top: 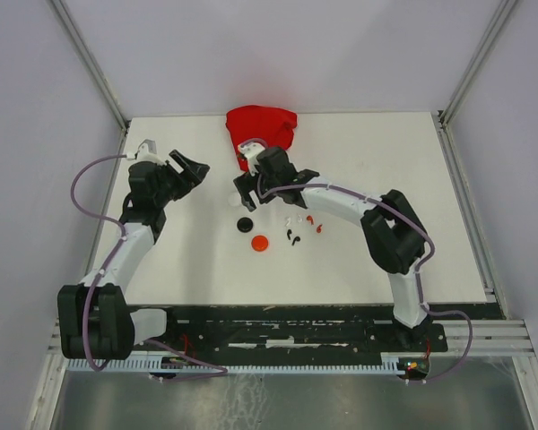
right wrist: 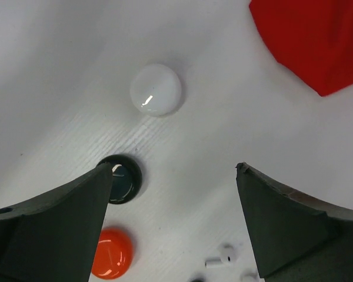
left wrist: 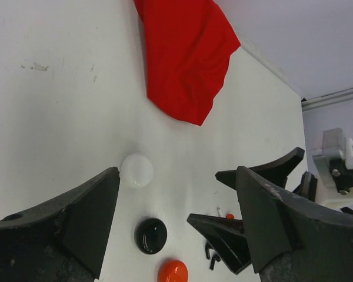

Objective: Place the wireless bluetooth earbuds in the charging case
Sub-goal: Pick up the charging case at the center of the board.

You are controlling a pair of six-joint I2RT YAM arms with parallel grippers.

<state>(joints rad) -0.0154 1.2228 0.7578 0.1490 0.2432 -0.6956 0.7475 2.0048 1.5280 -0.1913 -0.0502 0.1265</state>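
- Claws: left claw and right claw both released, empty.
- Tiny stemmed plastic earbuds lie loose on white desk, beside round glossy black case.

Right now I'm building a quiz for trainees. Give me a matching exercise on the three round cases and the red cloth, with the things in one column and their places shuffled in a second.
Things:
1. white case
2. black case
3. orange case
4. red cloth

Places:
A. middle of the row of cases
B. bunched at the far edge of the table
C. end of the row nearest the cloth
D. end of the row farthest from the cloth

Pairs: 1-C, 2-A, 3-D, 4-B
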